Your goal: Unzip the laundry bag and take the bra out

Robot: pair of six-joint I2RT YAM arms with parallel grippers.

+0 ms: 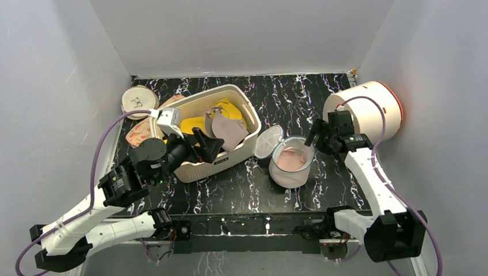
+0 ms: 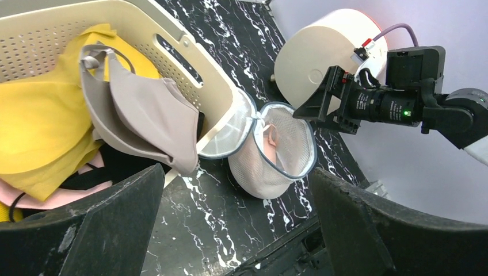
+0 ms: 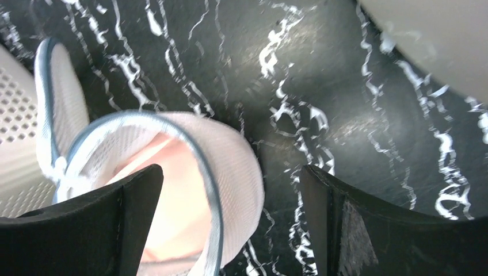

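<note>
The laundry bag (image 1: 289, 172) stands on the black marble table right of the basket. It is unzipped, and its round lid (image 1: 268, 141) is flipped open to the left. The pale pink bra (image 1: 293, 157) lies inside. My right gripper (image 1: 312, 137) is open at the bag's back right rim. In the right wrist view the rim (image 3: 210, 172) sits between the jaws (image 3: 230, 192), with the bra (image 3: 170, 195) under the left finger. My left gripper (image 1: 208, 145) is open and empty at the basket's front; its view shows the bag (image 2: 262, 175) and bra (image 2: 270, 135) ahead.
A cream perforated basket (image 1: 244, 146) holds a bright yellow bra (image 1: 229, 108) and a taupe one (image 1: 229, 131). A white drum with an orange rim (image 1: 368, 109) lies at the back right. A cream disc (image 1: 138, 100) and a pink patterned disc (image 1: 140, 134) lie back left. Grey walls enclose the table.
</note>
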